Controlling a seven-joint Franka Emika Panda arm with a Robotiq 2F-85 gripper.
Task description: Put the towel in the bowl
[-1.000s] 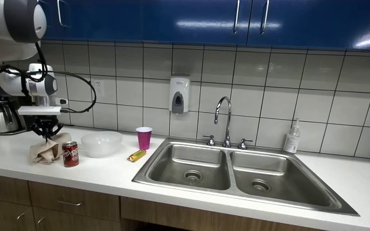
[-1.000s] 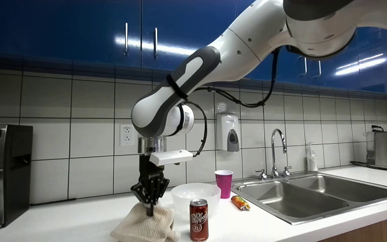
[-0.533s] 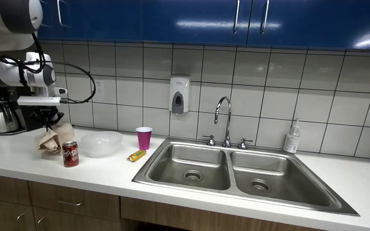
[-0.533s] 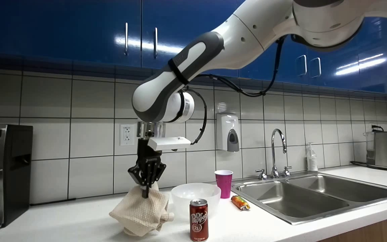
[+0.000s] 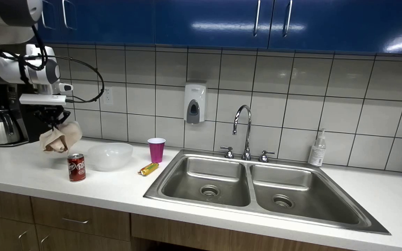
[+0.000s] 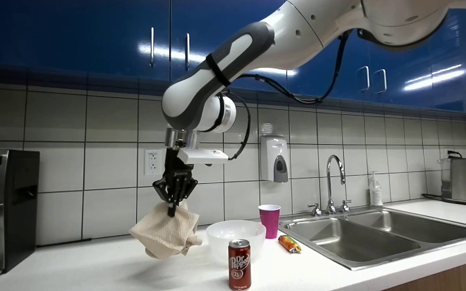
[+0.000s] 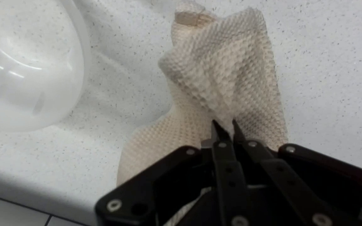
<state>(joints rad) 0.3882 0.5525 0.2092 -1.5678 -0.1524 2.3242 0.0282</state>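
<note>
The beige waffle-weave towel [image 5: 61,137] hangs crumpled from my gripper [image 5: 53,127], above the white counter. In an exterior view the towel [image 6: 166,234] hangs under the nearly closed fingers [image 6: 172,211], with a shadow on the counter below. In the wrist view the fingertips [image 7: 224,124] pinch a fold of the towel [image 7: 231,69]. The translucent white bowl [image 5: 110,158] stands on the counter beside the towel, apart from it. The bowl also shows in an exterior view [image 6: 217,242], partly behind the can, and at the left of the wrist view [image 7: 85,56].
A red Dr Pepper can [image 5: 76,167] stands in front of the bowl, near the towel. A pink cup [image 5: 156,150] and a yellow-orange wrapped snack [image 5: 148,169] lie beyond the bowl, before the sink [image 5: 250,202]. A coffee maker [image 6: 6,210] stands on the counter's other side.
The gripper has risen with the towel in it. The towel rested on the counter one second ago and now hangs above it. The bowl and can have not moved.
</note>
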